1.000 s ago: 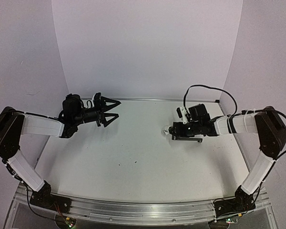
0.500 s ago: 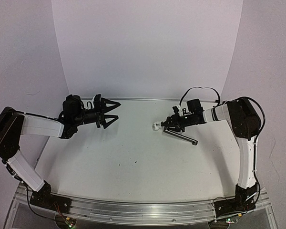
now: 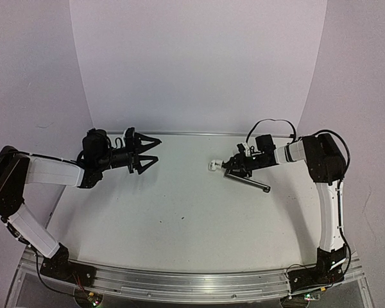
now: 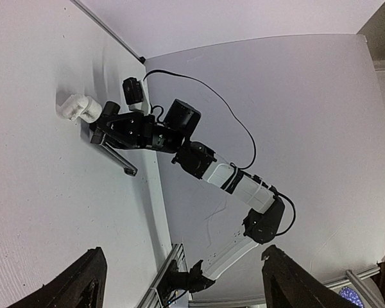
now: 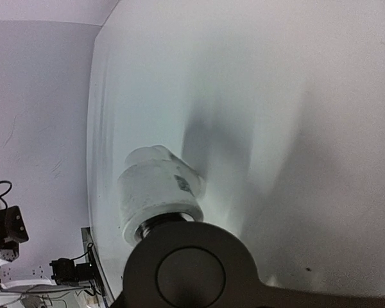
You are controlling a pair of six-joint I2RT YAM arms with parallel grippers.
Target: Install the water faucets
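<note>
My right gripper (image 3: 235, 167) is shut on the black faucet (image 3: 247, 180). Its thin spout slants down to the right, to its tip (image 3: 265, 189). The small white fitting (image 3: 213, 165) sits on the faucet's threaded end and points left. In the right wrist view the white fitting (image 5: 157, 191) sits on the thread just above the faucet's round black body (image 5: 190, 273), close over the table; my own fingers are hidden there. My left gripper (image 3: 149, 151) is open and empty, far left of the faucet. The left wrist view shows the fitting (image 4: 77, 106), the spout (image 4: 113, 154) and both left fingertips.
White table (image 3: 179, 205) with a curved white backdrop (image 3: 199, 70) behind it. A metal rail (image 3: 179, 282) runs along the near edge and carries both arm bases. A black cable (image 3: 273, 125) loops above the right wrist.
My right arm has folded up and back. It carried the faucet and white fitting left and toward the back, and the spout now slants down to the right. The left arm barely moved.
</note>
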